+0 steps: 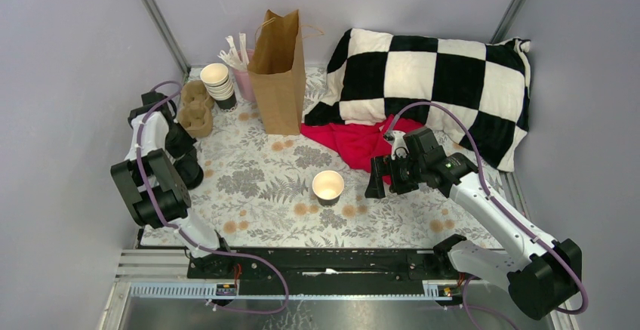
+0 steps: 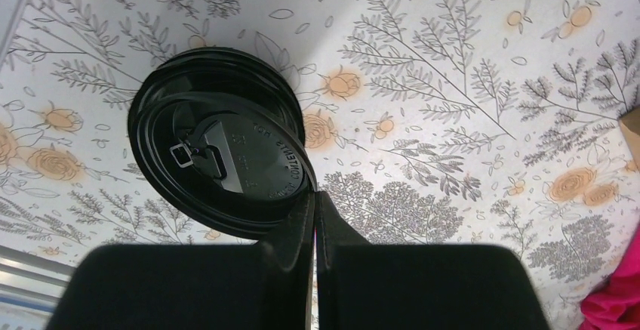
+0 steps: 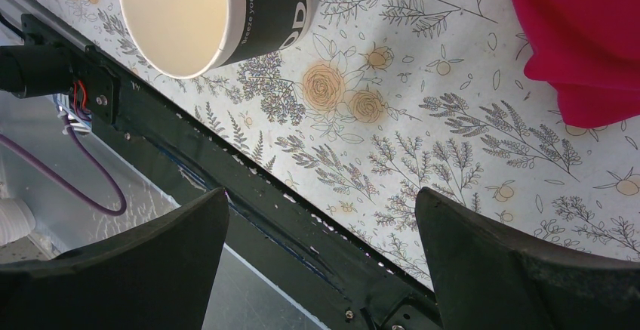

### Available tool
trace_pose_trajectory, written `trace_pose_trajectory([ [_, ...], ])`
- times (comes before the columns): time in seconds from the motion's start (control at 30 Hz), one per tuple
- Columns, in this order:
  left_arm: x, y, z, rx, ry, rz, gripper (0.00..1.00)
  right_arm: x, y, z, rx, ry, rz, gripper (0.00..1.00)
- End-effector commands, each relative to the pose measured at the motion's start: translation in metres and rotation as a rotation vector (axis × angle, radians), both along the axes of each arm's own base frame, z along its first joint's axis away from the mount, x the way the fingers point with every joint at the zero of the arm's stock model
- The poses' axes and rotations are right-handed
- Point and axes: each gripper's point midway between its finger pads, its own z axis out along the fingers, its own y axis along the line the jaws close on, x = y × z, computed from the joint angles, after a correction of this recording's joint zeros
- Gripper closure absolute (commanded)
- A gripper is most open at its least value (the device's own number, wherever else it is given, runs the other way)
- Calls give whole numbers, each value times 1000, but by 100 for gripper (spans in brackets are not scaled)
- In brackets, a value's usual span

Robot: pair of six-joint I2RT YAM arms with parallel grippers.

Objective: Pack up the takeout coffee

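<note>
Cup (image 1: pixel 327 186) stands upright mid-table on the floral cloth (image 1: pixel 256 179), no lid on, inside is cream and looks empty. Lid (image 2: pixel 219 145) is separate, at the left side of the table: left claw (image 2: pixel 315 209) is clamped tight on its rim and the lid sits tilted over the cloth. Right claw (image 3: pixel 321 198) is at full width, holding nothing, just right of the cup, with the red cloth (image 1: pixel 355 140) beside it. Bag (image 1: pixel 278 73) stands upright and open at the back, well apart from the cup. Cup stack (image 1: pixel 219 84) and carrier (image 1: pixel 196 107) are left of the bag, checkered pillow (image 1: pixel 430 81) to its right.
</note>
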Motion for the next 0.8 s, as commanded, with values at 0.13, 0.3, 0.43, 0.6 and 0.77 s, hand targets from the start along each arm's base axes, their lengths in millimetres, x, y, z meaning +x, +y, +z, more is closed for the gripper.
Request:
trace_pose_trajectory([
  [0.13, 10, -6, 8, 22, -53, -87, 100, 0, 6, 2, 25, -1, 16, 0],
  [0.3, 12, -6, 22, 79, -66, -90, 100, 0, 6, 1, 25, 2, 17, 0],
  [0.43, 24, -22, 44, 126, -96, -111, 100, 0, 7, 2, 27, 1, 20, 0],
  [0.6, 42, -54, 88, 123, -200, -129, 100, 2, 7, 5, 24, -6, 22, 0],
  [0.77, 50, -109, 138, 9, -345, -199, 100, 10, 4, 15, 2, -52, 13, 0],
])
